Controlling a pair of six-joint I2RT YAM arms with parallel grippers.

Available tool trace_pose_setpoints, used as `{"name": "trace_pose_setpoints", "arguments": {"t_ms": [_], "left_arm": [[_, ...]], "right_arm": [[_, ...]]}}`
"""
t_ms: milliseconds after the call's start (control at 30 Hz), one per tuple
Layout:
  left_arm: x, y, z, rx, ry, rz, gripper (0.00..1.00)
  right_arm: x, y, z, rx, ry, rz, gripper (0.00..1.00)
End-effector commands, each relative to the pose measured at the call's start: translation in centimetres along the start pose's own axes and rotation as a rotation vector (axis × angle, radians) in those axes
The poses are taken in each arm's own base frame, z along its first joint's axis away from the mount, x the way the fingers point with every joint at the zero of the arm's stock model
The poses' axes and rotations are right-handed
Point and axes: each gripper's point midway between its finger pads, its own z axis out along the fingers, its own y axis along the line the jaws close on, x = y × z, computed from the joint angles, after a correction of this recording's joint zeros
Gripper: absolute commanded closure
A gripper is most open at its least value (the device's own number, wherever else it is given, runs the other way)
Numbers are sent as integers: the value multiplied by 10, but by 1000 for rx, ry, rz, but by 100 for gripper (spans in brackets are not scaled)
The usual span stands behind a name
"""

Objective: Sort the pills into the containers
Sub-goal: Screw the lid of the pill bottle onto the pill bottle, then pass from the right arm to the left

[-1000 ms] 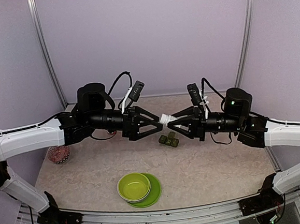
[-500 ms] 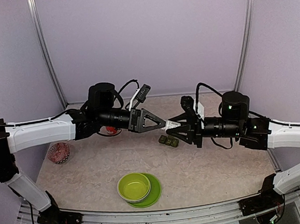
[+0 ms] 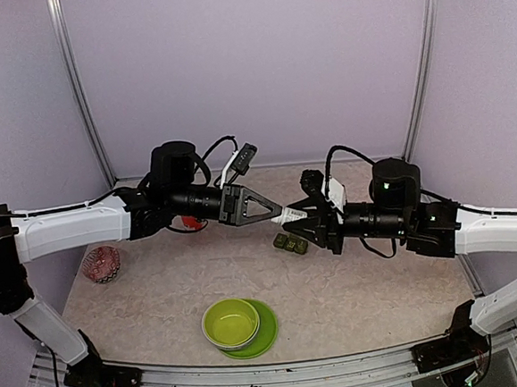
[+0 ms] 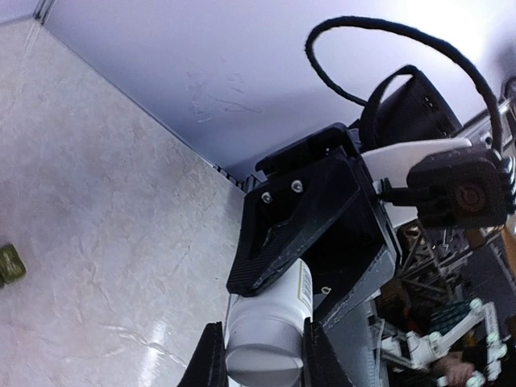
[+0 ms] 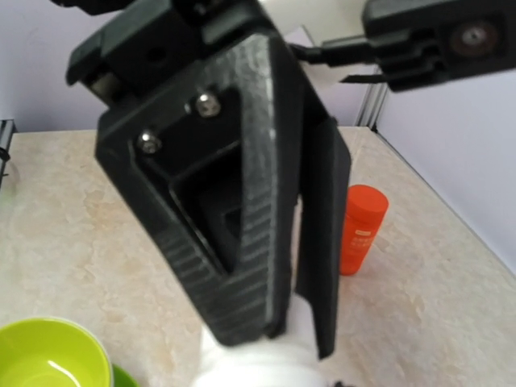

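— White plastic, was it, between the two arms?

— Yes. A white bottle hung in the air over the middle of the counter. Its long axis was level and ran from one arm to the other. The left jaws were closed tight on one end, and the right jaws were clamped round the other. I couldn't tell which end bore the cap.

— And the containers?

— The containers lay on the counter just below the bottle, a little toward the near edge and on the right arm's side. That made the right arm the nearer one.

— Anything in them?

— I couldn't tell whether the lids were up or down, and no pills showed anywhere. The lime-green bowl on its plate sat by the near edge and looked empty. An orange-red bottle stood upright toward the far edge.

— The next move?

— I'd judge the bottle had to be opened along that level axis, then tipped down over the strip.
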Motion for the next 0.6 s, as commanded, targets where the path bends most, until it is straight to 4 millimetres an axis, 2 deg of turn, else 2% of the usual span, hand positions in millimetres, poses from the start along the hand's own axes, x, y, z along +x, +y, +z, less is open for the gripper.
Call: {"name": "trace_pose_setpoints", "arguments": {"t_ms": [0,133,167,200,267,367,400,433,467,567], "left_arm": [[-6,-20,4,61,3,89,91],[-6,-31,2,58,-10,197,94],[-7,-33,1,53,-15,219,93],[-6,-34,1,51,-16,238,88],[-6,-35,0,54,-23,255,69],[-10,-33,-3,53,-55,239,29],[-14,-34,-6,51,-80,233,21],[-18,-34,-8,51,-103,225,10],[-21,-36,-10,52,-124,218,2],[-28,-40,-12,53,-164,204,1]], "right_arm": [[-4,-5,4,27,7,31,86],[-14,-1,2,-3,-33,110,86],[-17,0,2,-13,-43,137,86],[-19,1,2,-20,-52,164,86],[-22,2,3,-34,-67,211,86],[-27,2,1,-38,-93,247,86],[-26,-1,1,-21,-91,254,86],[-26,-3,1,-5,-90,256,86],[-25,-6,0,14,-87,257,86],[-27,-14,-2,58,-93,259,86]]}}
